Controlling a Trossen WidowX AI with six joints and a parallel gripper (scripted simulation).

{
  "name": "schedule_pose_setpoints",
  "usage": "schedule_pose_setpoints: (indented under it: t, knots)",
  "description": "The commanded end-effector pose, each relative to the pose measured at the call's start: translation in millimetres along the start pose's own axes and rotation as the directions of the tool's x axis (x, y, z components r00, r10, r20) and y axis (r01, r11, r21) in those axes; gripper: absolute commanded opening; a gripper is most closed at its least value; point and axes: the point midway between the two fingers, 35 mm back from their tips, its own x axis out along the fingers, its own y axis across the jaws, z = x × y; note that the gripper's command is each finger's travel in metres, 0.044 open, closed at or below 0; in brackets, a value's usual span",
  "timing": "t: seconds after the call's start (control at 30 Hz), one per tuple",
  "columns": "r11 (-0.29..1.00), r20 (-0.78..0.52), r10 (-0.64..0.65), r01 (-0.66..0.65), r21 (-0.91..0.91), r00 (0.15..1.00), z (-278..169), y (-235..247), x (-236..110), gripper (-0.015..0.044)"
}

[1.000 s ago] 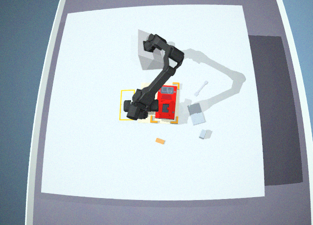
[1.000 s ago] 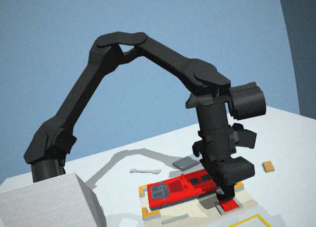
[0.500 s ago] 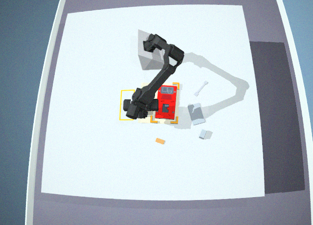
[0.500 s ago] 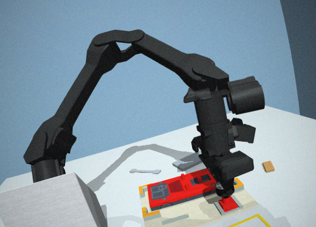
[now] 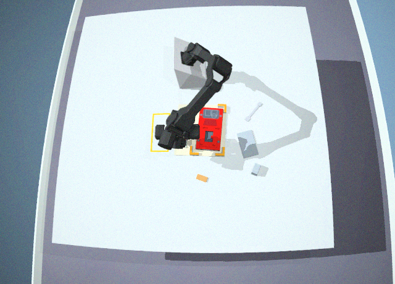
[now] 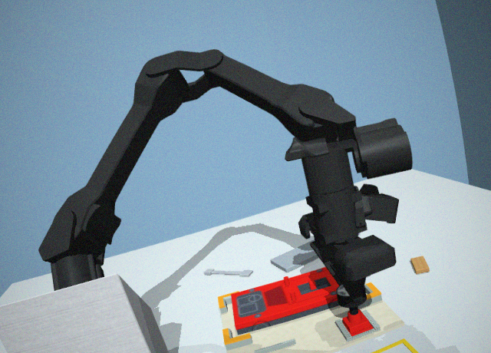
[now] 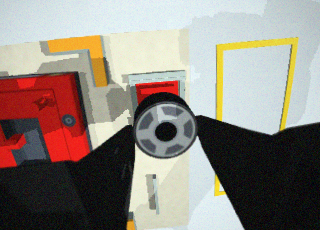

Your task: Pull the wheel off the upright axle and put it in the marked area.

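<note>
The wheel (image 7: 165,130) sits clamped in our jaws, just above its red mount (image 6: 357,322) and seemingly lifted off the axle, so next we carry it sideways to the yellow outline (image 7: 255,44), lower it to the bench and open.

No text, label, brand, number or sign could be read in any view. The red car body (image 5: 208,129) carried only dark panels and a grey outlined shape near one end, none of it forming letters. The yellow outline (image 7: 255,105) on the tabletop (image 5: 127,194) was a plain rectangle with no writing. The wheel (image 7: 165,131) showed grey spokes and a dark hub, with no marking on it.
</note>
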Motion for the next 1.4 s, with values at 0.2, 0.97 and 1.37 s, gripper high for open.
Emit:
schedule_pose_setpoints:
  t: [0.2,0.97,1.37]
  knots:
    - [1.0,0.004,-0.003,0.003,-0.003,1.0,1,-1,-6,0.0]
    - [1.0,0.006,-0.002,0.002,-0.002,1.0,1,-1,-13,0.0]
    - [1.0,0.006,-0.003,0.003,-0.001,1.0,-4,0,-48,0.0]
